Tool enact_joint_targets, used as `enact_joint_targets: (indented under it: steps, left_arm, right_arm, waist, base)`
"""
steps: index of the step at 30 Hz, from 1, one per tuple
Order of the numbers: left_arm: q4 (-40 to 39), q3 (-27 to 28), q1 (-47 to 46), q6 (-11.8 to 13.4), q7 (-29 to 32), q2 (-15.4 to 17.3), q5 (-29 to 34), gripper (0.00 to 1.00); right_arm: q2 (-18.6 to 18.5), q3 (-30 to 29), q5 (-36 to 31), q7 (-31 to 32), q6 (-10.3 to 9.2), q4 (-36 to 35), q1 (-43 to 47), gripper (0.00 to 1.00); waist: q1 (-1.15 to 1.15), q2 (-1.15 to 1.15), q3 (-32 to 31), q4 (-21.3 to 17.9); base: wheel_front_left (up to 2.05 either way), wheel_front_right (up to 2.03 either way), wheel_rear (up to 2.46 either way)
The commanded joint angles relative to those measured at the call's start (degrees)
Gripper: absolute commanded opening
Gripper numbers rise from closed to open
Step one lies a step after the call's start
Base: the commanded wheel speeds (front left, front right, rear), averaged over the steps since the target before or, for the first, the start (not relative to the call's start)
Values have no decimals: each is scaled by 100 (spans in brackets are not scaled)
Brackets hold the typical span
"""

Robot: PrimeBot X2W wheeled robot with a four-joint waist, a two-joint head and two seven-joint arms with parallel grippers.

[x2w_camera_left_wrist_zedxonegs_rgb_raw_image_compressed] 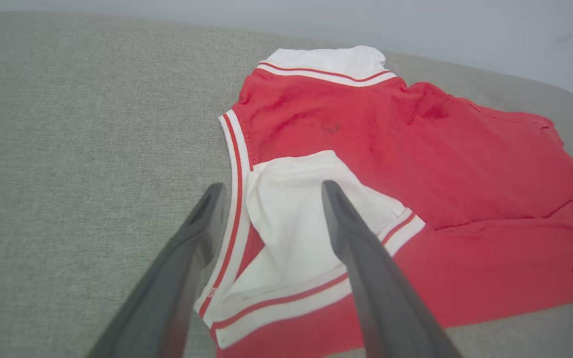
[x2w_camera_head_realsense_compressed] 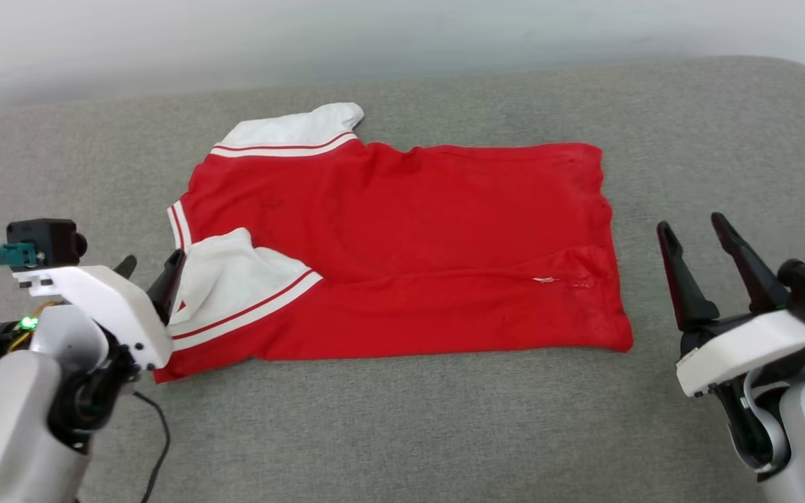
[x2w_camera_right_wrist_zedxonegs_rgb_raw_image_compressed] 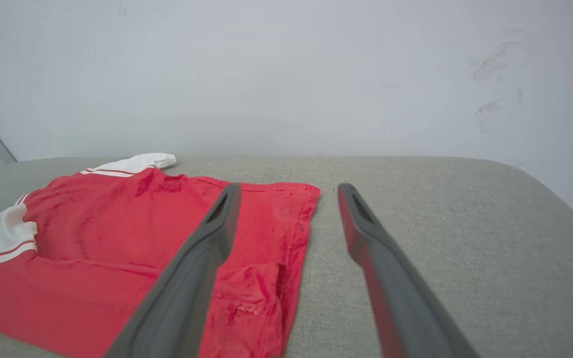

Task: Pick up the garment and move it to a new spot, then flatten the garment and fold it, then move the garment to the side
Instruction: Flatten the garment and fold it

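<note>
red garment laid out around the middle of the grey cushion, near hem folded up over the body along a long crease. far white sleeve flat at the far left corner; near white sleeve folded onto the red front. left gripper at the garment's left edge, jaws spread wide, one dark finger over the near sleeve, the other over the striped trim and bare cushion; touching the cloth or just above it, cannot tell. grips nothing. right gripper near the garment's right edge, above bare cushion, jaws apart and empty. pale wall behind the cushion.
</note>
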Motion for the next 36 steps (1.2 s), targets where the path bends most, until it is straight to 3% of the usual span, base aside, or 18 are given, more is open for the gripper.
enact_joint_targets:
  steps: [1, 11, 18, 19, 20, 21, 30, 36]
  left_arm:
    - [-230, -3, 124, 94, 395, 201, -90, 100]
    - [-721, -77, 632, 618, 2138, 852, -545, 100]
    - [-356, -154, 926, 726, 2558, 680, -890, 100]
    - [-307, -176, 952, 682, 2585, 606, -957, 88]
    - [-271, -193, 966, 625, 2585, 542, -1002, 36]
    - [-244, -219, 973, 570, 2570, 498, -1033, 0]
    - [-312, -83, 650, 247, 1930, 422, -899, 0]
    - [-707, 19, 465, 286, 1528, 473, -667, 0]
  right_arm:
    - [119, -151, -173, -24, -2, -258, 198, 100]
    - [624, -477, -627, 184, -2, -1220, 664, 100]
    - [767, -461, -676, 159, -2, -1438, 697, 100]
    - [771, -466, -683, 144, -2, -1449, 701, 100]
    - [773, -473, -681, 137, -2, -1464, 708, 100]
    - [773, -483, -685, 144, -2, -1469, 719, 100]
    - [619, -735, -521, 657, -2, -1477, 871, 100]
    - [308, -808, 87, 2087, -2, -1123, 752, 100]
  waist:
    - [0, 0, -24, -68]
    - [0, 0, 246, -357]
    - [0, 0, 437, -561]
    - [0, 0, 443, -574]
    - [0, 0, 445, -582]
    - [0, 0, 442, -585]
    - [0, 0, 215, -352]
    - [0, 0, 128, -162]
  base:
    - [0, 0, 0]
    - [0, 0, 0]
    - [0, 0, 0]
    - [0, 0, 0]
    - [0, 0, 0]
    - [0, 0, 0]
    - [0, 0, 0]
    - [0, 0, 0]
